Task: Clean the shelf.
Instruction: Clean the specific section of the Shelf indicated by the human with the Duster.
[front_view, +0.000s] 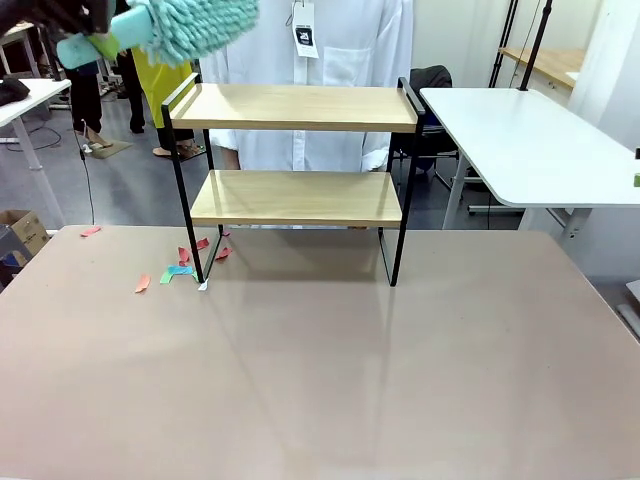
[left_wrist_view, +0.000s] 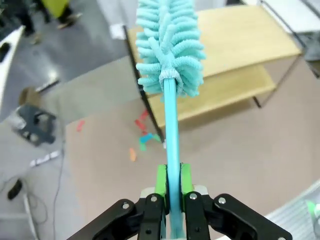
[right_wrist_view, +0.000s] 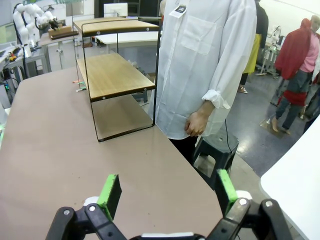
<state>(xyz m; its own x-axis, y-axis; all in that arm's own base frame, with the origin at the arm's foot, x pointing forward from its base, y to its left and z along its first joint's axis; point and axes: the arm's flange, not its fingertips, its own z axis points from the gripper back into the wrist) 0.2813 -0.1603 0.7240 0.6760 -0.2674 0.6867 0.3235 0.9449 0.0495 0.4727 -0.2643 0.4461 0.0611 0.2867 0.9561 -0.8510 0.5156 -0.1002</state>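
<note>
left fingers (left_wrist_view: 161, 182) clamp the duster (left_wrist_view: 170, 45) handle, head poised above the shelf (front_view: 300, 107)'s left end to sweep; right fingers (right_wrist_view: 111, 195) apart, idle.

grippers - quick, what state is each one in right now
Left gripper: closed on the handle of the teal duster.
Right gripper: open, holding nothing.
</note>
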